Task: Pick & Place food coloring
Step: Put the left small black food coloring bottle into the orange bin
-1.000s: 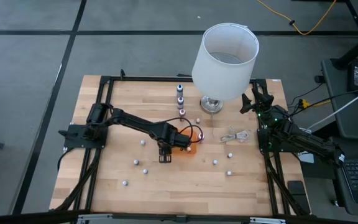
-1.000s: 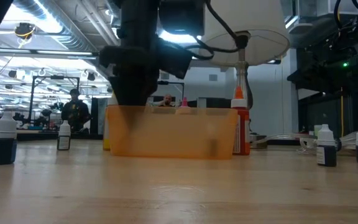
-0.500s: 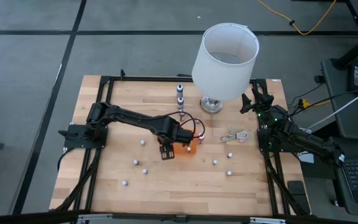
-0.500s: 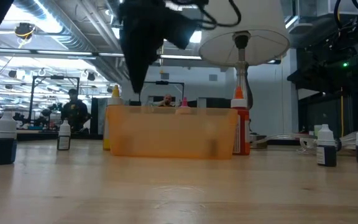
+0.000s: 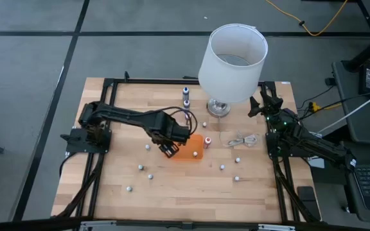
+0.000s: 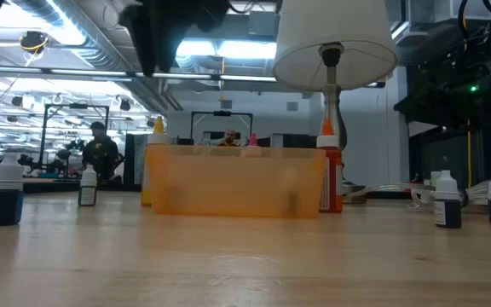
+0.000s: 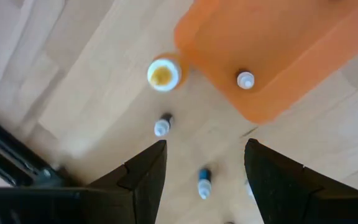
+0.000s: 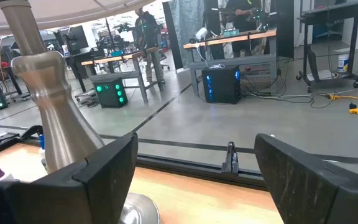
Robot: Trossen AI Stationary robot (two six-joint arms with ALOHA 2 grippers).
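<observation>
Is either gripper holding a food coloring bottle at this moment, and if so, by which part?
Nothing is held. The left gripper hangs open above the table beside the orange tray with nothing between its fingers. The right gripper waits open near the lamp base.

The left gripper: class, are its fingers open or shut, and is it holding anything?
Open and empty. In the wrist view the left gripper shows its two dark fingers apart, bare wood and small bottles between them.

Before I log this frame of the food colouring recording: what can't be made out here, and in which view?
- High view: the colours of the tiny loose dropper bottles on the wooden table; they are too small.
- High view: the table under the white lamp shade, which covers it.
- Low view: the contents of the orange rectangular tray; its cloudy wall hides all but one dim dark shape.
- Low view: the open left gripper, cut off by the top edge.
</observation>
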